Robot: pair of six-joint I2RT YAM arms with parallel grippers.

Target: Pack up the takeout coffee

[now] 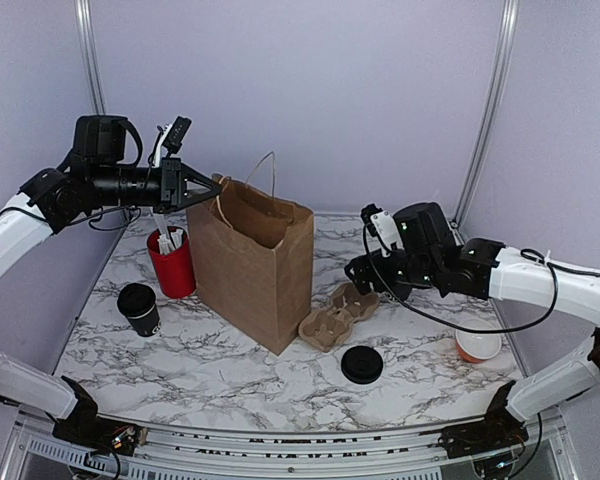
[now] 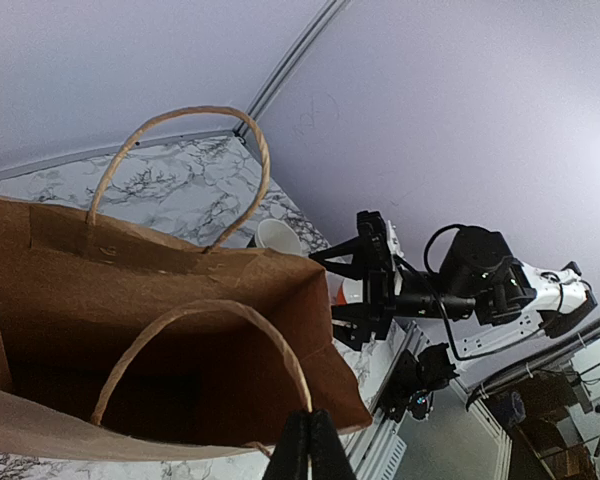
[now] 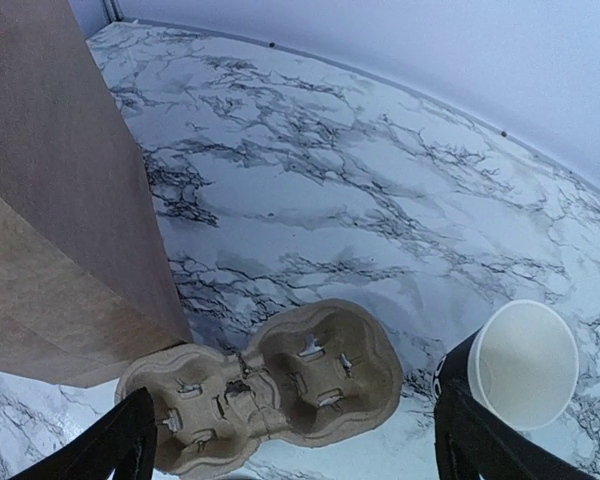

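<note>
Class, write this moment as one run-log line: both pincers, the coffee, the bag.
left pincer: shut, at bag rim | right pincer: open, above carrier | coffee: on table, unpacked | bag: upright, open

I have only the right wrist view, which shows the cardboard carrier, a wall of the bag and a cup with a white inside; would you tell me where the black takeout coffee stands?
Observer: The takeout coffee stands upright on the table, left of the bag and nearer the arms than the red holder.
Operator: Is the bag ready to receive it?
Observer: Yes, it stands upright with its mouth open.
Operator: Where is the other arm?
Observer: The left gripper is shut at the bag's upper left rim; whether it pinches the paper I cannot tell.
</note>
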